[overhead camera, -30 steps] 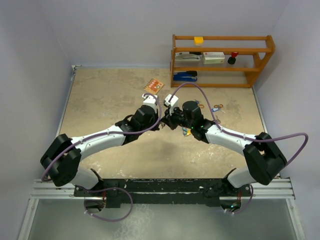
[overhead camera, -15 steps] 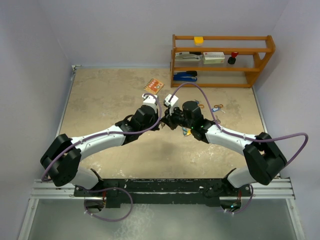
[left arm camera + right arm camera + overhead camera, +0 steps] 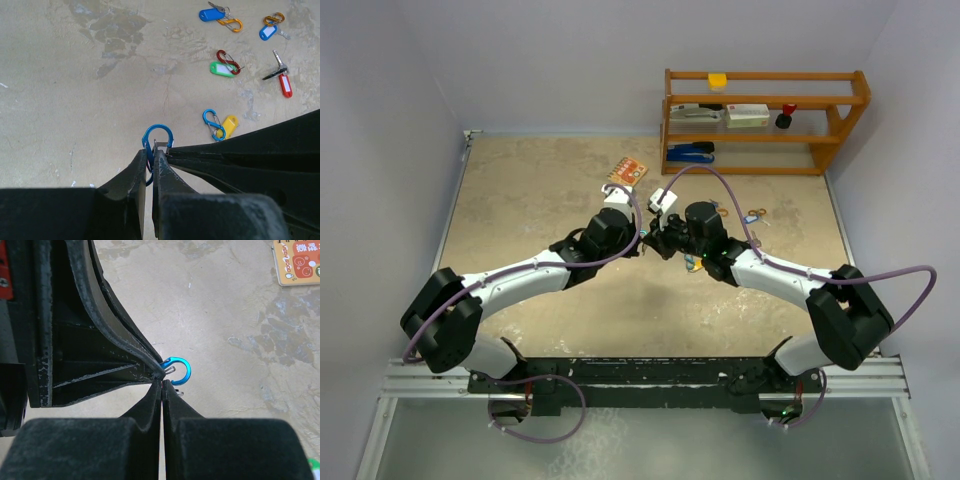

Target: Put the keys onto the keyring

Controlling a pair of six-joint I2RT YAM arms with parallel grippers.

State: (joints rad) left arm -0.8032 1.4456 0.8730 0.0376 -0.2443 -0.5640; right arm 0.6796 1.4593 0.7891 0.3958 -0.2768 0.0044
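Next to no shift since second before: parked tip to tip above mid-bench (image 3: 75, 75), as then. Clamped on blue keyring (image 3: 158, 136) with left tool (image 3: 151, 156), clear of bench. Pressed together with right tool (image 3: 161, 386) at keyring's silver gate, perhaps pinching it; too small to confirm. Keys (image 3: 220, 69) loose on bench ahead and right of left tool, some already clipped to other keyrings. Means stall at gate-opening step, no progress yet.

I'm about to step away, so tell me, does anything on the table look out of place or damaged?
Nothing looks damaged. The keys lie scattered loose on the table, and an orange notebook lies alone by the shelf.
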